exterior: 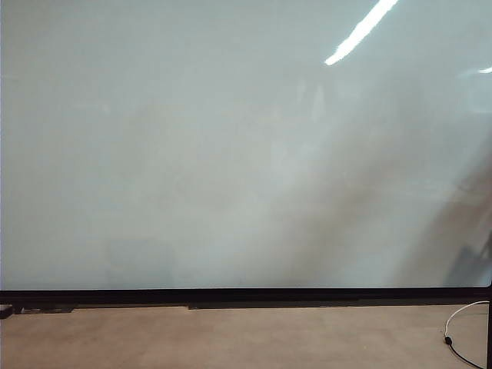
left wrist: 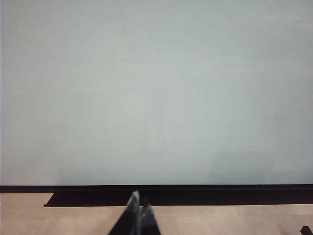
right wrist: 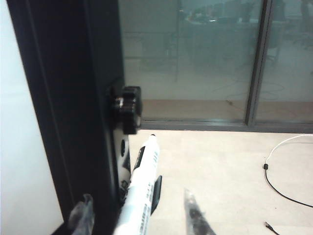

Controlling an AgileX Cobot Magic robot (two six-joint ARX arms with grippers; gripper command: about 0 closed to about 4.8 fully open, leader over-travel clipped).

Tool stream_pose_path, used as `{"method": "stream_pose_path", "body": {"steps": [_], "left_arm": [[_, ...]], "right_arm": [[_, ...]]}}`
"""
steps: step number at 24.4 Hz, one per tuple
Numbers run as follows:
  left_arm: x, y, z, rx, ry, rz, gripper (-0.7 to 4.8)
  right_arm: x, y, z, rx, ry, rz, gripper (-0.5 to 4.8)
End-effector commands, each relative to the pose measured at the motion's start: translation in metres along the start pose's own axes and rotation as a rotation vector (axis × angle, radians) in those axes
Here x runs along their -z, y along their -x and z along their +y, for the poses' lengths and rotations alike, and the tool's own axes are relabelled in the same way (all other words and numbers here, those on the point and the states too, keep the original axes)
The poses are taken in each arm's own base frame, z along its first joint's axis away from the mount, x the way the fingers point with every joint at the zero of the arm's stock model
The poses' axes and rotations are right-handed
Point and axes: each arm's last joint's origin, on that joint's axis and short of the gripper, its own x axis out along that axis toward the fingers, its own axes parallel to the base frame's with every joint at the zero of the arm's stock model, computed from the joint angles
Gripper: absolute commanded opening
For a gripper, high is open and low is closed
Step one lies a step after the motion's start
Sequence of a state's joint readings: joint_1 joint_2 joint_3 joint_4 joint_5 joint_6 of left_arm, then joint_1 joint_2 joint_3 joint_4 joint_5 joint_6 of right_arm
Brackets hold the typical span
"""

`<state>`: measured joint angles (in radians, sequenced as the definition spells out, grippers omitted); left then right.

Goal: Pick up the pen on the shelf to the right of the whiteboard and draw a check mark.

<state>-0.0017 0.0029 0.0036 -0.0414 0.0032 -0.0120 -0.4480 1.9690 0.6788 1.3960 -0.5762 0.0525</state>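
Jaws of the right gripper (right wrist: 139,218) stand apart, one finger (right wrist: 82,218) on each side of the pen (right wrist: 141,188); contact with the barrel cannot be confirmed, so no grip is recorded. Only the fingertips show, and the near end of the pen is cut off at the frame edge. The pen lies beside the black frame post (right wrist: 73,112) at the whiteboard's (right wrist: 22,147) right edge, white barrel with black print, clip side outward; its far end points toward a black knob (right wrist: 126,105) on the post. The shelf beneath it is largely hidden by the pen and the post.

Jaws of the left gripper (left wrist: 137,210) appear together, tips nearly touching, low in front of the board's black lower frame (left wrist: 171,196); the fingers are blurred and cut off below.

From the exterior view the whiteboard (exterior: 231,154) fills nearly the whole picture, with glare streaks at upper right. Neither arm, nor the pen, can be made out there. No drawn mark is discernible on the board in any view.

Surroundings: a glass partition (right wrist: 205,63) behind the post, pale floor (right wrist: 220,166), and a white and black cable (right wrist: 286,166) looping on the floor, also visible at the exterior view's lower right (exterior: 461,323).
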Motion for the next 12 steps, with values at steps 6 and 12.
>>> {"method": "stream_pose_path", "body": {"steps": [6,12], "left_arm": [[-0.0022,0.0002,0.0000,0.000,-0.004,-0.015,-0.04],[-0.0021,0.0002,0.0000,0.000,-0.004,-0.015,-0.04]], "right_arm": [[-0.0010,-0.0013,0.0000,-0.008,0.003,-0.011,2.19],[-0.0007,-0.0033,0.0035,-0.019,0.001,-0.010,2.10]]}}
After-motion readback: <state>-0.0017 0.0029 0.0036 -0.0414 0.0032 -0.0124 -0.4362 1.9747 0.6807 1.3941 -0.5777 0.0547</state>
